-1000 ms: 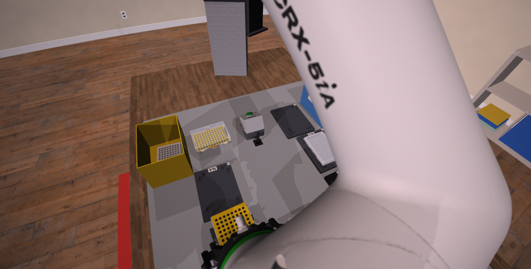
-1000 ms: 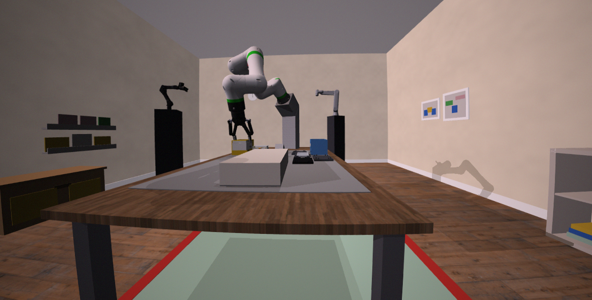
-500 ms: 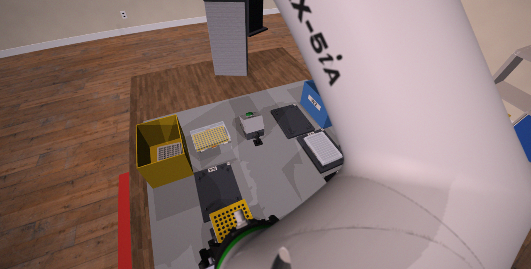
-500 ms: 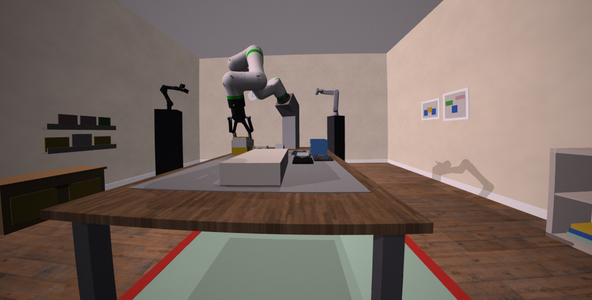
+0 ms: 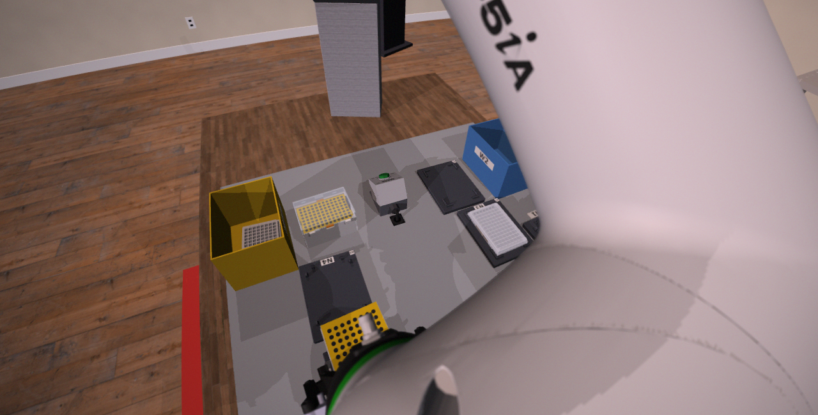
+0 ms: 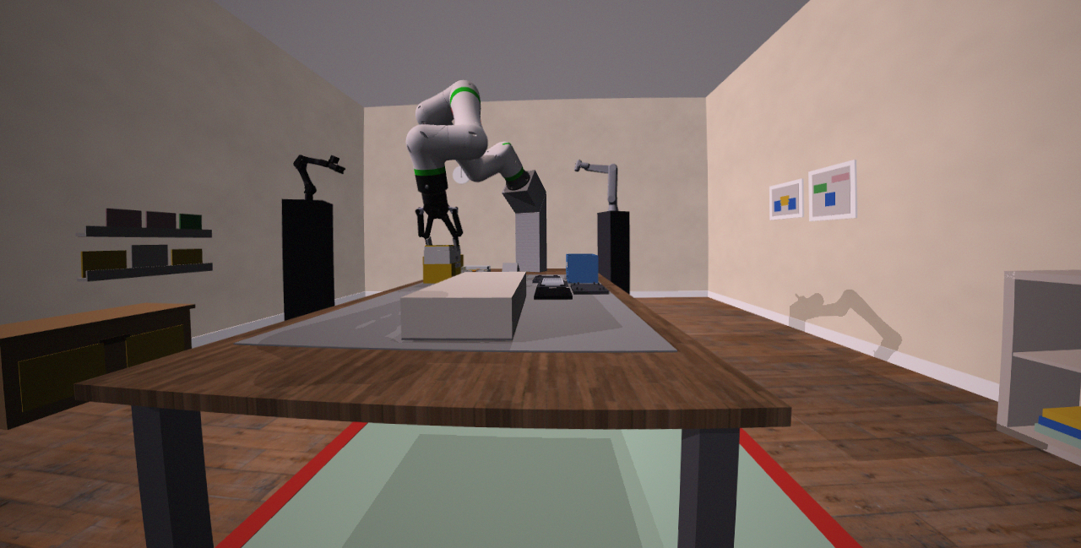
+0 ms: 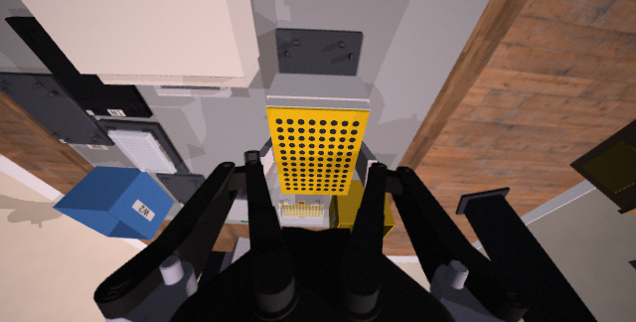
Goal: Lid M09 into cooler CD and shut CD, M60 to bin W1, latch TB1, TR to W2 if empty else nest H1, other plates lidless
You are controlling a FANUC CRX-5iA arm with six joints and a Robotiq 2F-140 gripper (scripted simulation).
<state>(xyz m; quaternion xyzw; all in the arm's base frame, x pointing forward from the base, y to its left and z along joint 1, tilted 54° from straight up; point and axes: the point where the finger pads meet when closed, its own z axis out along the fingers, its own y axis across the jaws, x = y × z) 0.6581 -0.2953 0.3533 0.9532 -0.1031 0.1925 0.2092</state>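
Note:
My gripper [image 7: 316, 146] is shut on the tip rack TR [image 7: 318, 155], a grey box with a yellow insert whose holes look dark and empty. I hold it above the bench, over its dark empty nest [image 7: 319, 52]. In the top view the rack [image 5: 349, 332] shows just below the empty nest N4 [image 5: 334, 289]. The yellow bin W1 [image 5: 241, 232] holds a white plate [image 5: 261, 233]. The tip box TB1 [image 5: 323, 211] stands between W1 and the green key DONE [image 5: 384, 175]. The blue bin W2 [image 5: 491, 157] is at the far right. The cooler CD [image 6: 464, 305] looks shut.
A white plate [image 5: 496, 228] lies in a dark nest near W2, with an empty dark nest [image 5: 450, 186] behind it. My own arm hides the right part of the bench in the top view. The bench's wooden edge [image 7: 447, 93] runs close beside the rack.

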